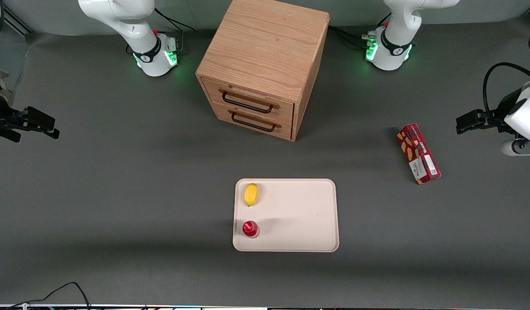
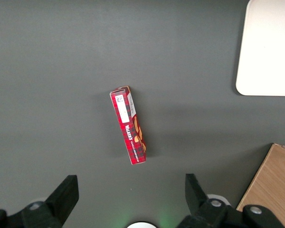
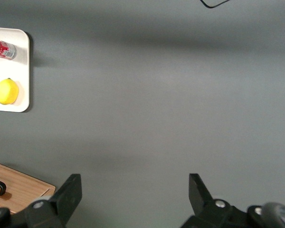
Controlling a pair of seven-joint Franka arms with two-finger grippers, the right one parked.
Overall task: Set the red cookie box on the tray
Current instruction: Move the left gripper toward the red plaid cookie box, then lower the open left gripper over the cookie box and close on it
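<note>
The red cookie box [image 1: 418, 153] lies flat on the grey table, toward the working arm's end and well apart from the tray. Its white label end points toward the front camera. It also shows in the left wrist view [image 2: 128, 125]. The cream-beige tray [image 1: 299, 215] lies in the middle of the table, nearer the front camera than the cabinet; one corner shows in the left wrist view [image 2: 268, 47]. My left gripper [image 1: 466, 121] hangs above the table beside the box, farther toward the working arm's end. It is open and empty [image 2: 130, 194], and the box lies clear of its fingers.
A yellow lemon [image 1: 251, 194] and a small round red can [image 1: 250, 228] sit on the tray, along its edge toward the parked arm. A wooden two-drawer cabinet [image 1: 265, 64] stands farther from the front camera than the tray, its drawers shut.
</note>
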